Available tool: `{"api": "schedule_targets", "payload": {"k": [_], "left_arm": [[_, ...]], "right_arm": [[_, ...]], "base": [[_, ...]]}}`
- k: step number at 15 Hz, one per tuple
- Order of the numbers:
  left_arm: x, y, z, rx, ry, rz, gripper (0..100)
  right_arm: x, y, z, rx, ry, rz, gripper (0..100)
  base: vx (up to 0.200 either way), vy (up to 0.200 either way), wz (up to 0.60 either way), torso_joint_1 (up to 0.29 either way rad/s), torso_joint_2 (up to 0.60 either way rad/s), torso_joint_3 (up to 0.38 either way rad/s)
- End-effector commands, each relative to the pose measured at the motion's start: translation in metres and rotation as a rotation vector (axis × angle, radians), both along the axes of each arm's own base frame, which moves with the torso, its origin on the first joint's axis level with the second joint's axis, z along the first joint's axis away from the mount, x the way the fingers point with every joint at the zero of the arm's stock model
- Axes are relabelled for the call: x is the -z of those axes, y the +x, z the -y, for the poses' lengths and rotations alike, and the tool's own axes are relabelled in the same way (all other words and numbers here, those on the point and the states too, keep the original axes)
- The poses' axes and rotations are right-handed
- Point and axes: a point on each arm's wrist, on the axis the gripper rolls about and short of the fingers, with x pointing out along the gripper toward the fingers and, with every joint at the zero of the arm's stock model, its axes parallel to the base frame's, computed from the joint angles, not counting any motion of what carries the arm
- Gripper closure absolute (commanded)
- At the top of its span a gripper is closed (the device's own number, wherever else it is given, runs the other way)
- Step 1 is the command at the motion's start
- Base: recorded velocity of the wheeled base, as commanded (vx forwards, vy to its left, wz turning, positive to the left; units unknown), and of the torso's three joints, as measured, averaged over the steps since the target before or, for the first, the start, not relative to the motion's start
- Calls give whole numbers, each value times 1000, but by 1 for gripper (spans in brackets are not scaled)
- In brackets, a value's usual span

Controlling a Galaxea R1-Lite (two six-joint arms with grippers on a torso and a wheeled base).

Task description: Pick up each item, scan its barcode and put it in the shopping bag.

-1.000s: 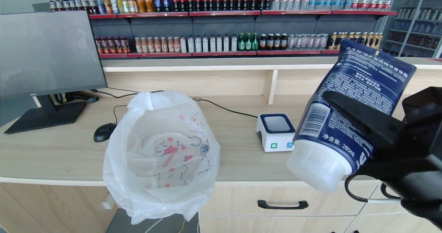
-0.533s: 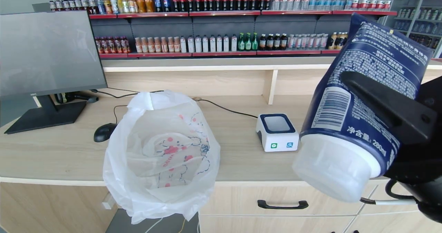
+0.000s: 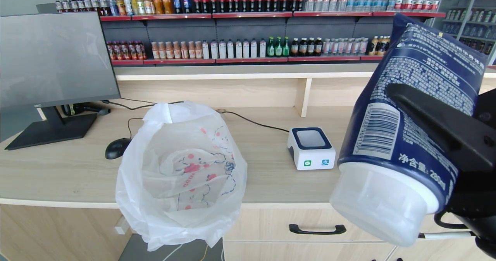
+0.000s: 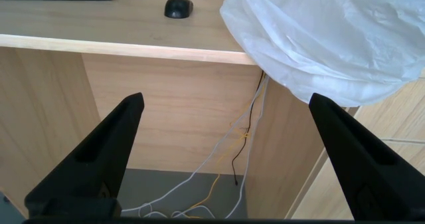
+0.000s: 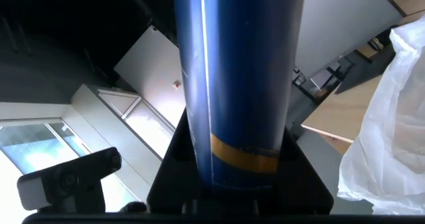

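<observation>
Right claw (image 3: pixel 403 98) pinches the blue tube (image 3: pixel 422 55) mid-body, cap (image 3: pixel 381 205) down; we judge it soft, light, slick; best held across the flat middle, gently.

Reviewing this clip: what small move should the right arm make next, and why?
Probably lower the blue tube toward the scanner, turning its barcode to the window: the right gripper holds it raised beside the scanner, barcode facing sideways.

Navy tube (image 3: pixel 410 110) tilted cap-down, barcode showing, right of white scanner (image 3: pixel 311 148), open white bag (image 3: pixel 182 168) further left.
</observation>
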Motion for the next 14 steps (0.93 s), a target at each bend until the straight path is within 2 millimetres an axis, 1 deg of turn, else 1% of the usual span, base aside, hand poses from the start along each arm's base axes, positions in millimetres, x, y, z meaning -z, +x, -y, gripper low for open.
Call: {"api": "schedule_targets", "payload": {"k": [1,10,12,14], "left_arm": [[0,0,0,0,0,0,0],[0,0,0,0,0,0,0],[0,0,0,0,0,0,0],[0,0,0,0,0,0,0]], "right_arm": [[0,0,-1,-3,0,0,100],[1,0,-1,-1,-6,1,100],[6,-1,0,17,-38,17,100],[18,-3,3,45,-102,30,100]], "base": [[0,0,0,0,0,0],[0,0,0,0,0,0],[0,0,0,0,0,0],[0,0,0,0,0,0]]}}
